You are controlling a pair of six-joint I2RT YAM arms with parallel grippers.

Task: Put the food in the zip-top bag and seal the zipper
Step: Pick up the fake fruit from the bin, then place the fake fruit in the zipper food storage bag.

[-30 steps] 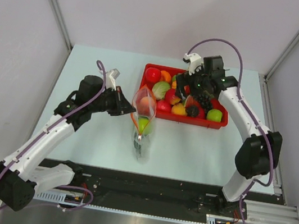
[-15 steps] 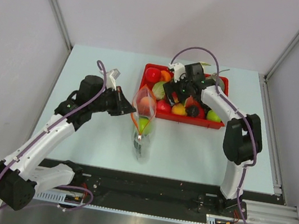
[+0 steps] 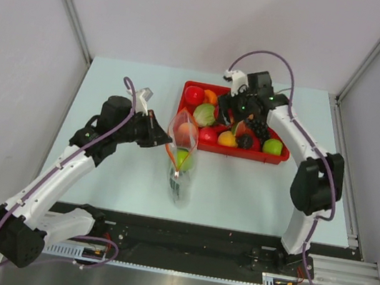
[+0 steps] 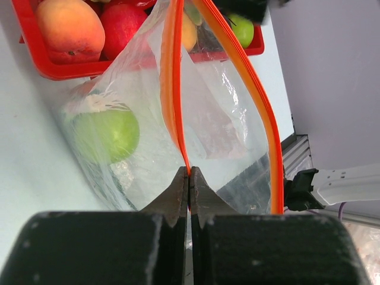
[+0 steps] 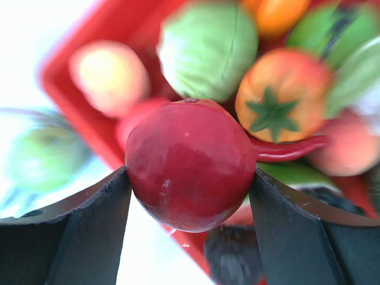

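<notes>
Left hand (image 4: 189, 180): pinched zipper (image 4: 171, 89) of zip-top bag (image 4: 219, 119) (green apple (image 4: 107, 133) inside).
Right hand (image 5: 189, 190): clamped a red fruit (image 5: 190, 157) over the tray (image 5: 127, 24).

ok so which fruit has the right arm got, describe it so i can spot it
Start at the red tray on the far side of the table, where the right gripper hangs over its middle. Between its two black fingers is a smooth, dark red ball-shaped fruit, the only one gripped; the green cabbage and orange tomato beyond it lie loose.
</notes>
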